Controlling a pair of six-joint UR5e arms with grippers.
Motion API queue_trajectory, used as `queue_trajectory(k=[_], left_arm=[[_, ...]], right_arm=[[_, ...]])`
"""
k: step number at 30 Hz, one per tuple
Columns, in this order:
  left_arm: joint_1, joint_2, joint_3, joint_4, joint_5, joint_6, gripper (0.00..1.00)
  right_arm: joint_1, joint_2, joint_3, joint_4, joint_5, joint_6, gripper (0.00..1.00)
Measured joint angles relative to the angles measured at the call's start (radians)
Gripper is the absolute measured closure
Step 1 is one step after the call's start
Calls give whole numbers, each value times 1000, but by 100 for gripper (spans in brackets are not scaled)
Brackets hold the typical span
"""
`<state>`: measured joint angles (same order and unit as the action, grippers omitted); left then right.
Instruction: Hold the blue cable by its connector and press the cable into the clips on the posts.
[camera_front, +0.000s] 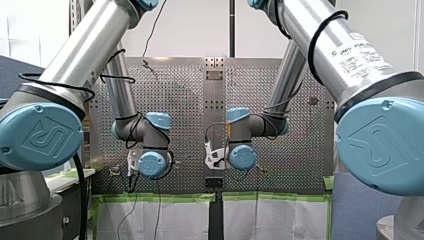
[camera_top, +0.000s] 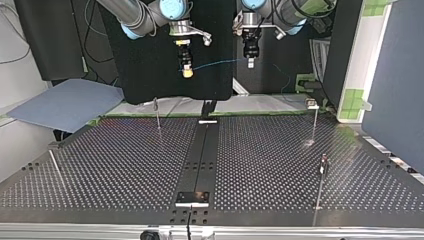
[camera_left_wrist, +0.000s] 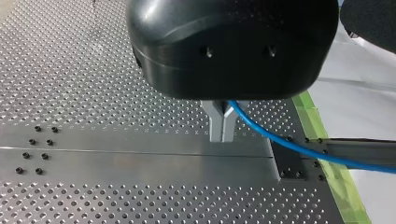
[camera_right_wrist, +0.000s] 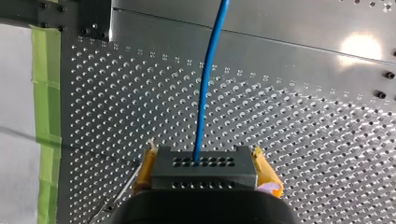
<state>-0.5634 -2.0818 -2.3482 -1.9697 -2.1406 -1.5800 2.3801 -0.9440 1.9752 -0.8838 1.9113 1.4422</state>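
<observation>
Probably a robotics lab: perforated table (camera_top: 125, 165), green tape (camera_right_wrist: 45, 70).

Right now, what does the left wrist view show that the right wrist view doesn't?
Only the left wrist view: my left pincer, its metal fingers shut on the blue cable, which runs off sideways over the green tape.
Only the right wrist view: the dark connector held in my right pincer between yellow pads, with the cable leaving its holed face.
Both: the blue cable, the perforated table, and green tape at its edge.
</observation>
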Motion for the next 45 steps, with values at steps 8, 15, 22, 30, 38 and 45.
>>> queue_trajectory(k=[8,15,22,30,38,45], left_arm=[[7,11,10,-1,-12,-8,100],[16,68,1,-33,-56,-38,100],[30,135,0,-98,-71,-65,100],[50,211,29,-174,-102,-112,100],[74,292,106,-255,-134,-133,100],[97,362,175,-325,-147,-132,100]], right_arm=[[-1,0,-4,2,0,0,100],[11,-39,-52,36,-10,5,100],[26,-113,-122,109,-33,6,100],[33,-194,-152,190,-73,23,100],[31,-281,-178,278,-86,32,100],[24,-349,-213,333,-99,34,100]])
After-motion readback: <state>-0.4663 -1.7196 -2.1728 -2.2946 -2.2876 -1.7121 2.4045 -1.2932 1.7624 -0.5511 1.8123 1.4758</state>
